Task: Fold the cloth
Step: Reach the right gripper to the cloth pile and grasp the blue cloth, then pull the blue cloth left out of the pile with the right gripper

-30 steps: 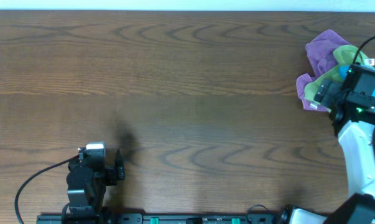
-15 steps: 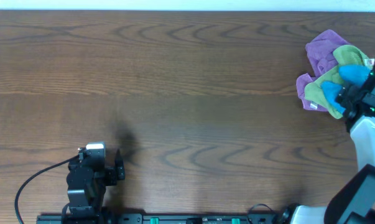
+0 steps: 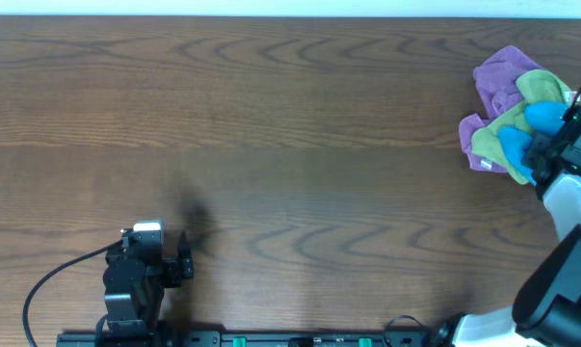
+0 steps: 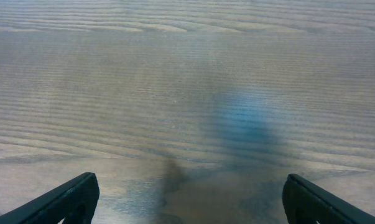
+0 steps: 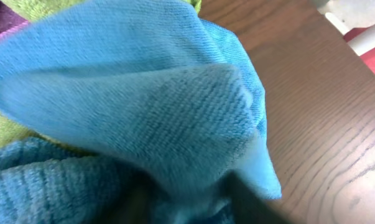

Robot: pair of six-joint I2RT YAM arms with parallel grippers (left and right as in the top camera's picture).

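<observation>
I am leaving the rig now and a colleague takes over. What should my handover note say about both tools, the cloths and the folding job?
Left tool: open, holding nothing, over the table at its near left.
Right tool: at the cloth heap on the right side, right up against the blue cloth, closing on it.
Cloths: blue cloth, green cloth and purple cloth lie bunched in one heap, blue on top.
Done: nothing is folded yet.
Left: probably pull one cloth free, spread it flat, then fold it.
</observation>
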